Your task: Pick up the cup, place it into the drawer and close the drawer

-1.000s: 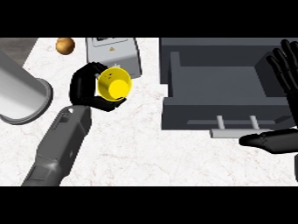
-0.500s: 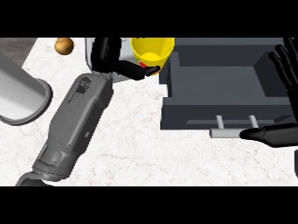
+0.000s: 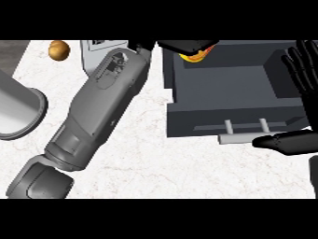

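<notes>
- Fingers of the left hand (image 3: 186, 45), head view: black and curled round the yellow cup (image 3: 194, 56), which shows only as a small yellow patch just beneath them at the far rim of the open drawer (image 3: 224, 93) — most of the cup is hidden by the fingers.
- Below those fingers lies the dark drawer cavity; the cup seems to sit over its far left corner rather than over the middle, so I judge the carry is nearly over and the release not yet made.
- To do this step well: bring the cup nearer along the drawer, away from the far wall, and lower it until its base is close to the drawer floor before uncurling — letting go from rim height risks a tip or a bounce.
- Left forearm (image 3: 99, 116) slants across the marble worktop (image 3: 134, 158); lift the hand straight up after release so it clears the drawer's left wall.
- Right hand (image 3: 311, 88), at the view's right edge beside the drawer: fingers straight and spread, thumb reaching toward the drawer handle (image 3: 244, 133) just to its left — resting, holding nothing, and well placed to push the front shut afterwards.
- Left of the forearm stands a grey cylinder (image 3: 10, 112); a small brown object (image 3: 58, 50) lies beyond it — neither is in the way.
</notes>
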Robot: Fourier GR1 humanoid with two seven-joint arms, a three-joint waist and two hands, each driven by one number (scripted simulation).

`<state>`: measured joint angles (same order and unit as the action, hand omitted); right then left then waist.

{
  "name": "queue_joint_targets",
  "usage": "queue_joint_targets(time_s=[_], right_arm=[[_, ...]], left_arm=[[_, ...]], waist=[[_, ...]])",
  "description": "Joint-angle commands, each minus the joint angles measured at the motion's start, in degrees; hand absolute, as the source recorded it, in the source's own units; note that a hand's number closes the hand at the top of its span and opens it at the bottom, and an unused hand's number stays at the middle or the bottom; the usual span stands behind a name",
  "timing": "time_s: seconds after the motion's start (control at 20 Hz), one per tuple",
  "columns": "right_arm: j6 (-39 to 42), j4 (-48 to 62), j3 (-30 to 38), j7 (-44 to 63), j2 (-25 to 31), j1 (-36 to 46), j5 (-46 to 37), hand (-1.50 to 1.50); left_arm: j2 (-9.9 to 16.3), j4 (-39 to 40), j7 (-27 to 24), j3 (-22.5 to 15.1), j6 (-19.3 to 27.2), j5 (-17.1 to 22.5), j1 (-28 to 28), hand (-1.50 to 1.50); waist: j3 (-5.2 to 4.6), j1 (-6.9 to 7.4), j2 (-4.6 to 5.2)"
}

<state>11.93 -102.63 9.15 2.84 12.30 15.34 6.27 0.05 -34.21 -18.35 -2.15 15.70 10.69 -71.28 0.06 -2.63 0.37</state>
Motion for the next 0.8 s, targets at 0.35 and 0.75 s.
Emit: queue_joint_targets(time_s=[0.35,0.75], right_arm=[[0.21,2.25,-1.11,0.47,0.23,6.01,-0.06,-1.50],[2.32,1.28,-3.12,-0.45,-0.64,5.49,1.12,-1.50]], left_arm=[[-0.05,16.70,3.93,-9.35,2.07,4.80,-6.72,1.50],[-0.05,18.58,5.77,-16.99,-1.23,5.82,-3.86,1.50]], waist=[[0.05,-4.11,1.53],[0.10,-8.08,2.01]])
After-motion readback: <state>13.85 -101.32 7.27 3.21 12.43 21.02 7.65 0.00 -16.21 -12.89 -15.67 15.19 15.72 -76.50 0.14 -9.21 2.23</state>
